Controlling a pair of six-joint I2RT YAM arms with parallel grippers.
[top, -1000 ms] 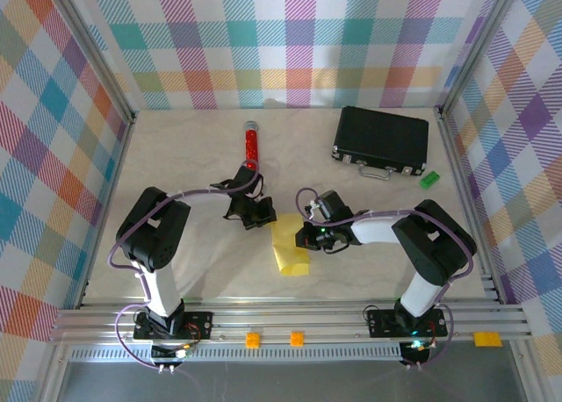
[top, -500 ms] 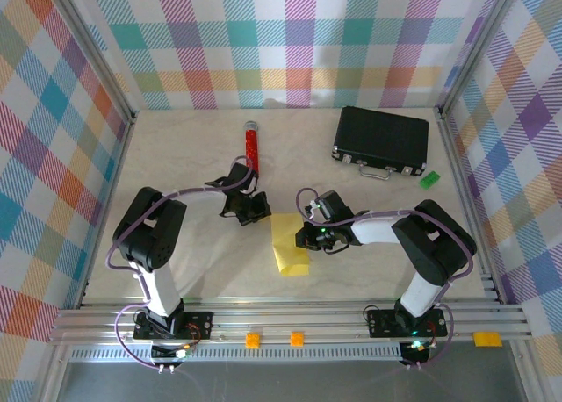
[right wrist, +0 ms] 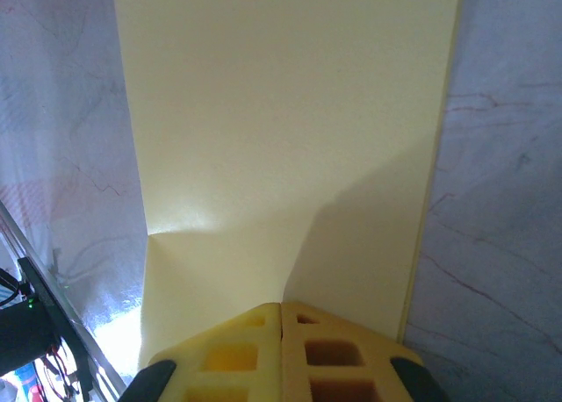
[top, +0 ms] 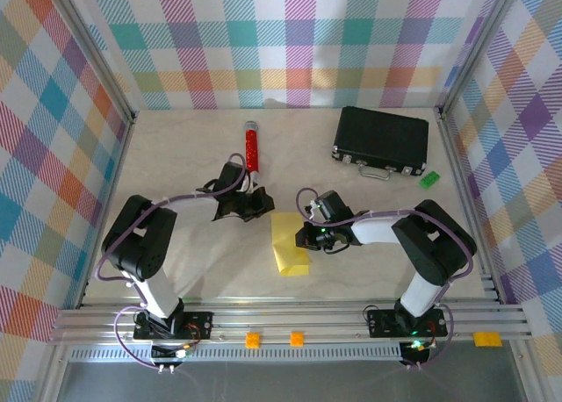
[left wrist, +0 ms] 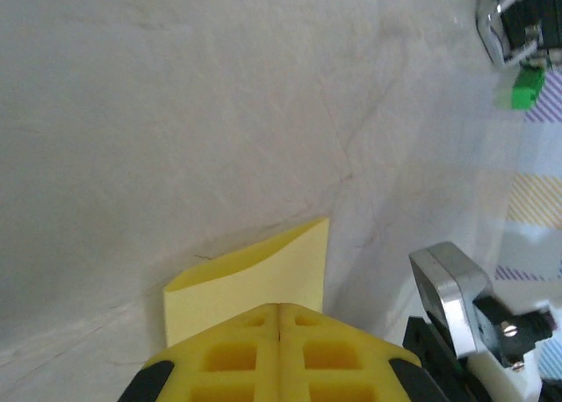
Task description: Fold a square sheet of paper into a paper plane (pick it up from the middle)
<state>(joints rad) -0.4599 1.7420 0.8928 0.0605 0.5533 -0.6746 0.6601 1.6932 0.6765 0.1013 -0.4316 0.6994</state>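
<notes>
As both jaws were shut empty, the square sheet of paper [top: 288, 246] was likely best pinned by right gripper [top: 305, 237], creased by left gripper [top: 260, 206]

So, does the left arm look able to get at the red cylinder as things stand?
Probably yes: the left claw, shut, sits a short way nearer than the red cylinder, and nothing lies between them.

Red cylinder [top: 250, 146], black case [top: 382, 139] and small green block [top: 428, 179] toward the table's [top: 176, 147] far edge.
</notes>
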